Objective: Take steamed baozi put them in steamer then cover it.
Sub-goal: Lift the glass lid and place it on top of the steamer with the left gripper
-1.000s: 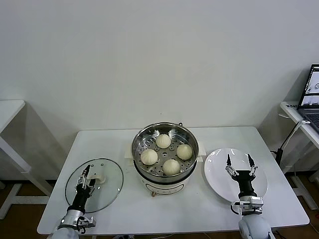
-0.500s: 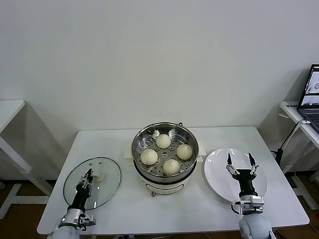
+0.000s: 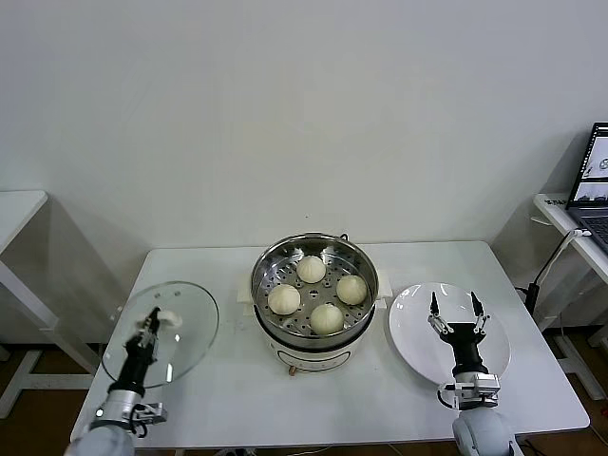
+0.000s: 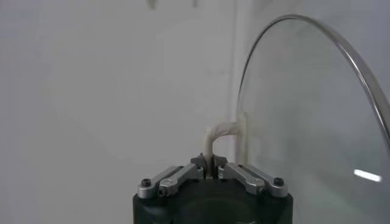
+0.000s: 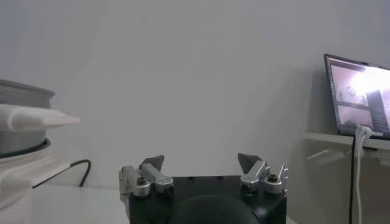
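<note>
Four cream-white baozi sit on the perforated tray inside the steel steamer at the table's middle. My left gripper is shut on the white handle of the clear glass lid and holds the lid tilted, lifted off the table at the left. In the left wrist view the lid's rim curves beside the gripper. My right gripper is open and empty over the white plate on the right; it also shows in the right wrist view.
The steamer's white base and side handle show in the right wrist view. A side table with a laptop stands at the far right. Another table edge is at the far left.
My left gripper closed on the lid's handle and lifted the lid off the table, tilting it and moving it leftward. The right gripper has stayed over the plate.
</note>
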